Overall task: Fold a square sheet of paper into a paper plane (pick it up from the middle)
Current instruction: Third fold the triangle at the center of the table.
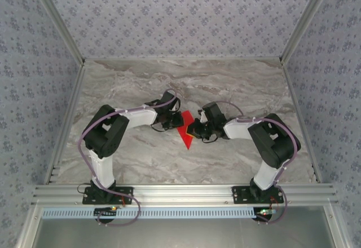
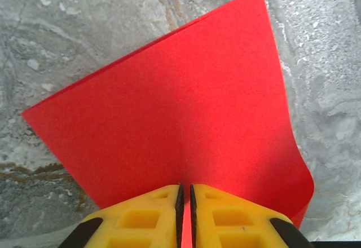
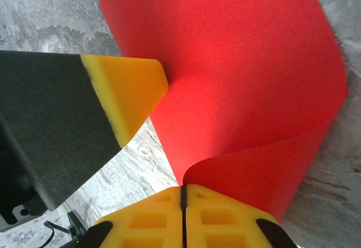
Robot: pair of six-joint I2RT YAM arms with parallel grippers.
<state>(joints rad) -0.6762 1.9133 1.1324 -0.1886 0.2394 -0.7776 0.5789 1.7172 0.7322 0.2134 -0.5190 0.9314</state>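
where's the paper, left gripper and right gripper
paper [image 2: 186, 101], left wrist view, middle of its top face
left gripper [image 2: 185, 190], left wrist view, midway between fingertips
right gripper [image 3: 183, 190], right wrist view, midway between fingertips

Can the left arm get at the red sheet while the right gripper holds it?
Seemingly yes: the left gripper is open around the red sheet's edge, opposite the right gripper; nothing blocks it.

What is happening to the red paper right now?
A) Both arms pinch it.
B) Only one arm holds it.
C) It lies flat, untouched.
B: the red paper is clamped in only the right end effector.
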